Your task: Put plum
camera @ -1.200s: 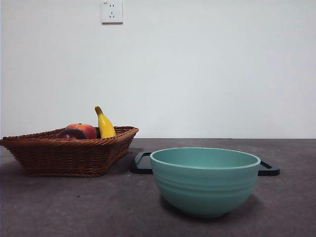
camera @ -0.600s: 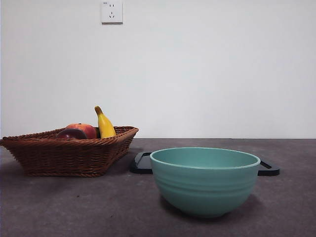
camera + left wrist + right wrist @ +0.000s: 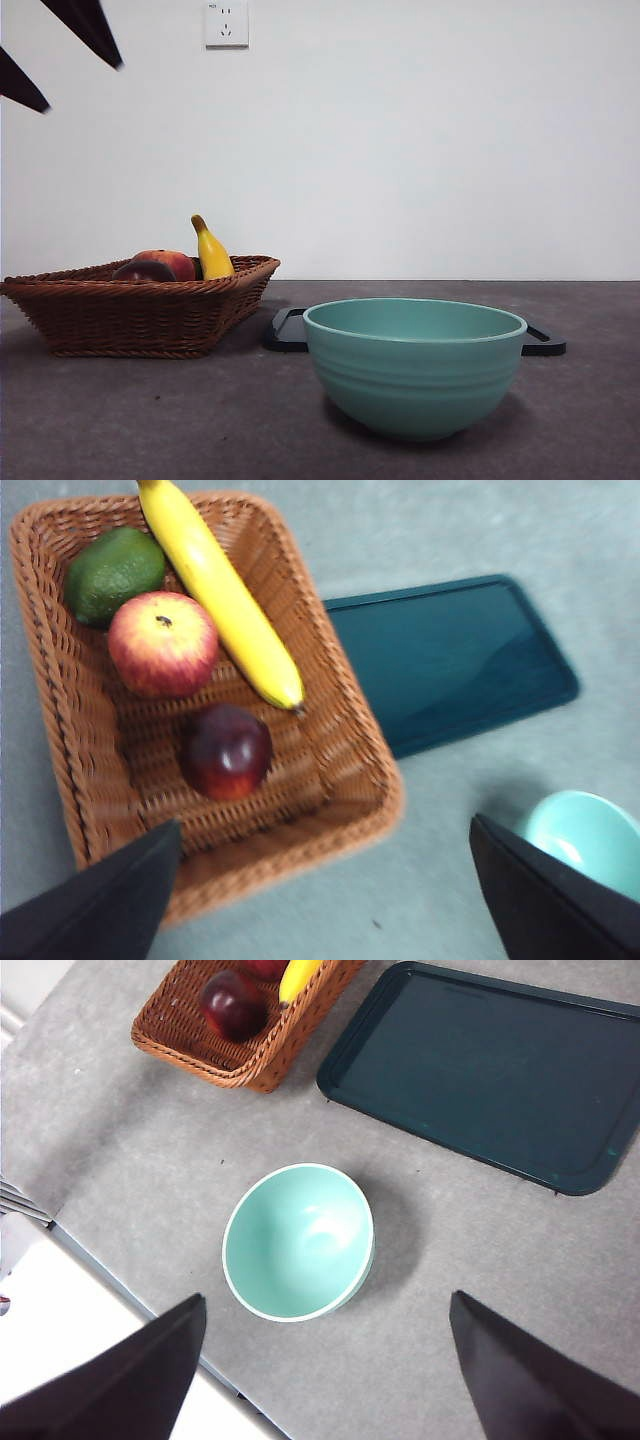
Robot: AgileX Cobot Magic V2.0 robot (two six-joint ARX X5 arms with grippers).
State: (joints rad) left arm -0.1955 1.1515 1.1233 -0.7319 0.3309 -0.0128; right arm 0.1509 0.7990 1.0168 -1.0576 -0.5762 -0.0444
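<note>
Plum (image 3: 226,751) lies in wicker basket (image 3: 350,770), beside banana (image 3: 220,590) and red-orange fruit (image 3: 162,643); left gripper (image 3: 320,900) above basket, jaws spread, empty; right gripper (image 3: 325,1380) high over teal bowl (image 3: 298,1241), likewise spread.

The left arm's two-jawed black gripper (image 3: 325,895) is hanging high in the air with its jaws spread wide apart, gripping nothing; in the front view its dark jaw tips are showing at the top left corner (image 3: 60,50). The right arm's two-jawed black gripper (image 3: 325,1365) is also hanging high, its jaws standing wide apart and empty.
</note>
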